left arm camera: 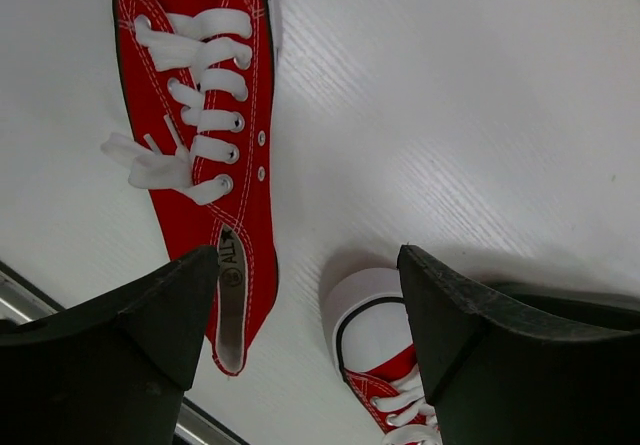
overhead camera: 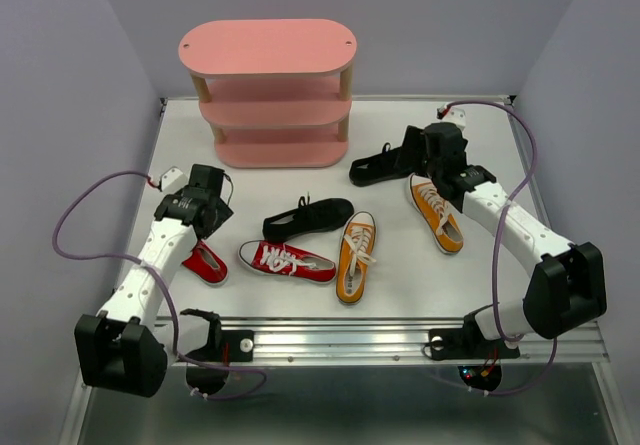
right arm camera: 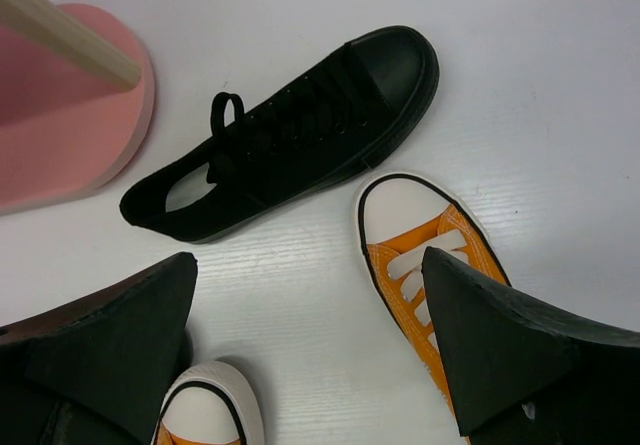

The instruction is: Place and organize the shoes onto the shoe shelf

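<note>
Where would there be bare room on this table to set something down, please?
The pink three-tier shelf shows nothing on its boards. Bare white tabletop lies left of it, and in a strip between its bottom board and the black canvas sneaker. The middle is crowded: that sneaker, a red sneaker and an orange sneaker lie close together.

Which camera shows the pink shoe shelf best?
The top external view: the whole shoe shelf shows there, all three pink boards and the posts between them. The right wrist view catches only one rounded board end and a wooden post. The left wrist view shows none of it.
</note>
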Robot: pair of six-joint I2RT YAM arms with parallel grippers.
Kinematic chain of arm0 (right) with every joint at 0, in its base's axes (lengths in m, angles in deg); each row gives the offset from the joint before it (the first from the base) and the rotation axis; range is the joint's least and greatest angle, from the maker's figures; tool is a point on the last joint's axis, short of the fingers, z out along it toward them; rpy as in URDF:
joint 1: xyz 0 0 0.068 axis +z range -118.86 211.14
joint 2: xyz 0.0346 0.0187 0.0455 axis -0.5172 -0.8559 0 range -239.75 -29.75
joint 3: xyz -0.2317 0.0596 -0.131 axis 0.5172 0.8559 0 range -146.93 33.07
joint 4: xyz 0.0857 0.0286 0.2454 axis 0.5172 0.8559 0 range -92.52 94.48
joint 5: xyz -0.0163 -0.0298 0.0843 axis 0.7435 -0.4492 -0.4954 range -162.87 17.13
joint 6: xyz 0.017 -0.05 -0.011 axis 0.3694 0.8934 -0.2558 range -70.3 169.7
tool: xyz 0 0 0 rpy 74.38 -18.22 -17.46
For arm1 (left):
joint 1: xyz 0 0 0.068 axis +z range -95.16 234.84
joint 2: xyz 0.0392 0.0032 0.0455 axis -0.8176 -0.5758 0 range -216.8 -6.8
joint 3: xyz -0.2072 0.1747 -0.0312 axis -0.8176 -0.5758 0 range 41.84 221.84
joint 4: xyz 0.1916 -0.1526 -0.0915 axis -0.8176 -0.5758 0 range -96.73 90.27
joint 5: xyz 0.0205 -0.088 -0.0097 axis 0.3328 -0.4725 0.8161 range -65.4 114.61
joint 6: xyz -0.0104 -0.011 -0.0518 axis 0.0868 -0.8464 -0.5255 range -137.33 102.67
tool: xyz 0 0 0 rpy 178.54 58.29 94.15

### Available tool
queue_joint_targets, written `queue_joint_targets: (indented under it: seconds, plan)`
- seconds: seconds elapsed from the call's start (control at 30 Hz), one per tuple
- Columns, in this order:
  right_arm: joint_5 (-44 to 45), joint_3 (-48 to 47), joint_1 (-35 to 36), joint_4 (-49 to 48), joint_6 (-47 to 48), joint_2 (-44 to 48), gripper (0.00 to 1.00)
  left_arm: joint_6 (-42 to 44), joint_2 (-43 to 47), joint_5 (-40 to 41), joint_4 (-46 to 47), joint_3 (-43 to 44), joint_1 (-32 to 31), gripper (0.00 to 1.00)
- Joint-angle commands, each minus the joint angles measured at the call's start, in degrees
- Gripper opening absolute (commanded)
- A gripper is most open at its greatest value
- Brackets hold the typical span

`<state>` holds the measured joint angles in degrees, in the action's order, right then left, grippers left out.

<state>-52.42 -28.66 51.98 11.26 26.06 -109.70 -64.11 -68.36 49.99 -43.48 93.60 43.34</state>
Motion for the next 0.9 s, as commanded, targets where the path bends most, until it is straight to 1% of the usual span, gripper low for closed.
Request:
queue_joint_targets:
  seconds: [0.0, 0.03, 0.2, 0.23, 0.3, 0.5, 0.6, 0.63, 0.73, 0.87]
  plan:
    - [-1.5, -0.9, 0.3, -3.8, 1.1, 0.0, 1.0, -7.5, -2.5, 1.2, -5.6, 0.4, -0.1, 0.81]
    - [-1.8, -1.0, 0.3, -3.8, 1.1, -0.2, 1.0, -8.3, -2.4, 0.6, -5.0, -0.8, -0.1, 0.79]
    - [-1.8, -0.9, 0.3, -3.8, 1.2, 0.0, 1.0, -12.4, -2.2, -0.4, -2.8, -4.6, 0.2, 0.78]
    - [-1.8, -0.9, 0.3, -3.8, 1.2, -0.1, 1.0, -12.6, -2.6, -0.4, -2.8, -5.5, 0.3, 0.75]
    - [-1.9, -1.0, 0.3, -3.7, 1.3, -0.2, 1.0, -13.0, -3.3, -0.4, -3.0, -5.5, 0.3, 0.74]
    - [-2.3, -0.8, 0.3, -3.8, 1.1, 0.1, 1.0, -14.3, -4.6, 0.9, -3.5, -5.5, 0.5, 0.75]
    - [-2.1, -0.7, 0.3, -3.7, 0.9, 0.1, 1.0, -14.3, -4.9, 0.9, -1.1, -7.0, 1.0, 0.65]
    - [-2.2, -0.7, 0.3, -3.7, 0.9, 0.1, 1.0, -14.2, -5.1, 0.7, 0.1, -8.0, 1.5, 0.6]
    - [-2.2, -0.5, 0.3, -3.7, 1.0, 0.2, 1.0, -13.9, -5.1, -0.2, 2.3, -9.7, 2.8, 0.51]
    - [-2.0, -0.5, 0.3, -3.7, 1.0, 0.0, 1.0, -13.7, -5.1, -0.5, 4.0, -11.1, 3.3, 0.49]
